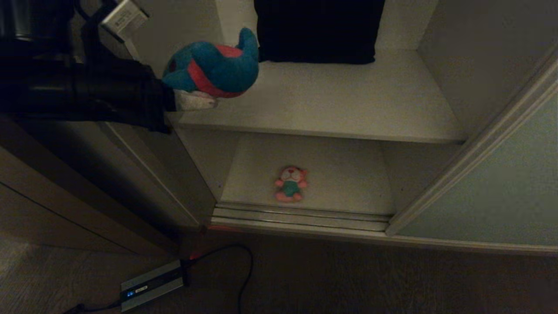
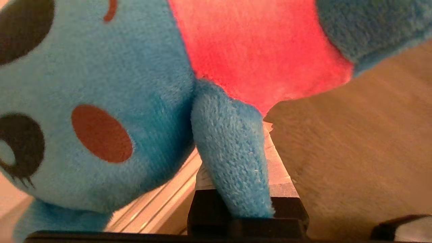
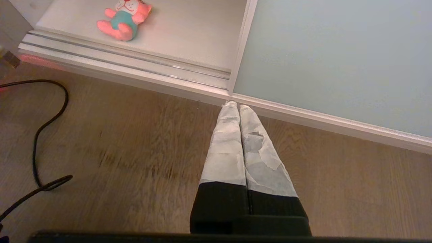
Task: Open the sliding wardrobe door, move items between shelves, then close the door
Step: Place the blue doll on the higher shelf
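Teal-blue plush with a pink shirt band — this toy [image 1: 212,65] is hanging at the tip of the left gripper [image 1: 192,99], just over the front left corner of the upper shelf [image 1: 348,109]. In the left wrist view the toy [image 2: 111,101] is filling most of the frame, and one of its blue limbs is lying pinched between the tape-wrapped fingers [image 2: 280,168], which are standing close together around it. The black left arm is reaching in from the left edge of the head view.

The second toy, pink with a white face and a teal shirt [image 1: 290,184], is lying on its back on the lower shelf [image 1: 348,174], near the front and just behind the ribbed metal floor track [image 1: 301,216]. A dark folded cloth [image 1: 318,30] is sitting at the back of the upper shelf, apart from the blue toy.

The sliding wardrobe door [image 1: 492,192] is standing pushed to the right, leaving the compartment open; its pale frame edge is running diagonally beside the shelves.

The right gripper [image 3: 236,108] is hanging over the wooden floor [image 3: 135,152] in front of the door's lower rail, its wrapped fingers [image 3: 224,145] pressed together and holding nothing. A black cable [image 1: 244,270] and a small box with a blue light [image 1: 150,285] are lying on the floor.
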Controlling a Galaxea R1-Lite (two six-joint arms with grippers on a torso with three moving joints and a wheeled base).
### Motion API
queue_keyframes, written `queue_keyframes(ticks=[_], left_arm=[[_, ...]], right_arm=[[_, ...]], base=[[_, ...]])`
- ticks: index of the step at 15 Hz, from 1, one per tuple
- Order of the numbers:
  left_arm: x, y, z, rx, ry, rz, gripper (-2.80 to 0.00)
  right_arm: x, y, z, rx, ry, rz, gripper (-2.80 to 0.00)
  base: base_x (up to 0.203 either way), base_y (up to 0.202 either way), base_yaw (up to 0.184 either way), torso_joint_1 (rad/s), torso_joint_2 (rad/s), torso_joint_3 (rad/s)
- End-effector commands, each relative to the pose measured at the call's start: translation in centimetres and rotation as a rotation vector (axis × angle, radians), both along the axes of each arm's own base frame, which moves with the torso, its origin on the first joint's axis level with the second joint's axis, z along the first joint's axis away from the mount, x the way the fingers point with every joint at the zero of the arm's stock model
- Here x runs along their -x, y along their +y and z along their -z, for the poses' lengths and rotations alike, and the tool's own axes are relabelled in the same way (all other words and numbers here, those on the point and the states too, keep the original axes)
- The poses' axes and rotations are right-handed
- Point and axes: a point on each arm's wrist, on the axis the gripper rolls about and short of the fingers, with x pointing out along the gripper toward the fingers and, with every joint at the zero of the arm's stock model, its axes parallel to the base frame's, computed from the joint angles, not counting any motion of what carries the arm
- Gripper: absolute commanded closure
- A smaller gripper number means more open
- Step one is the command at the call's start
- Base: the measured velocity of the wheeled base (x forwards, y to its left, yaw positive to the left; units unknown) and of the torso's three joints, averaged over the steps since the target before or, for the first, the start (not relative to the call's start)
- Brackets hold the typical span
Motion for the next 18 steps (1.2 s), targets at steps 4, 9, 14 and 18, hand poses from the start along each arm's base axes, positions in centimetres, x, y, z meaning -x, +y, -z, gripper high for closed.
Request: queue_keyframes(ticks=[4, 9, 14, 18], left_arm=[[-5.8, -2.8, 3.6, -0.051, 0.077, 0.071, 0.0], [-9.3, -3.5, 4.5, -0.076, 0.132, 0.078, 0.0], [-10.6, -3.1, 4.3, 0.008, 0.225, 0.011, 0.0], [-12.5, -3.0, 4.5, 0.145, 0.275, -0.114, 0.0]], right_arm=[[0.0, 0.0, 0.0, 0.001, 0.0, -0.001, 0.0], [0.0, 0.0, 0.0, 0.001, 0.0, -0.001, 0.0], [0.0, 0.0, 0.0, 0.001, 0.0, -0.001, 0.0], [0.0, 0.0, 0.0, 0.001, 0.0, -0.001, 0.0]], base=[[0.0, 0.0, 0.0, 0.0, 0.0, 0.0], [0.0, 0.0, 0.0, 0.0, 0.0, 0.0], [0.0, 0.0, 0.0, 0.0, 0.0, 0.0], [0.0, 0.0, 0.0, 0.0, 0.0, 0.0]])
